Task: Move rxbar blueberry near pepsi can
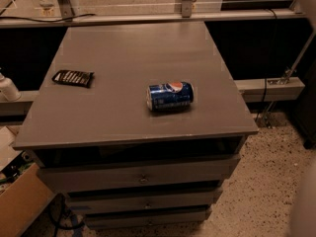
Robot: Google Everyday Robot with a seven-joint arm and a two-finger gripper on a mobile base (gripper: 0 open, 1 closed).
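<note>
The pepsi can (pixel 170 95) lies on its side on the grey table (pixel 133 43), right of the middle and toward the front, with its round logo facing up. The rxbar blueberry is near the table's left edge. My gripper is outside the frame. Only pale slivers of my arm (pixel 303 201) show along the right edge.
The rxbar's black-brown wrapper with pale stripes (pixel 73 77) lies near the table's left edge. Drawers (pixel 143 174) sit under the tabletop. A white bottle (pixel 7 88) stands on the ledge to the left, and a cardboard box (pixel 19 201) is on the floor at the lower left. A rail runs behind the table.
</note>
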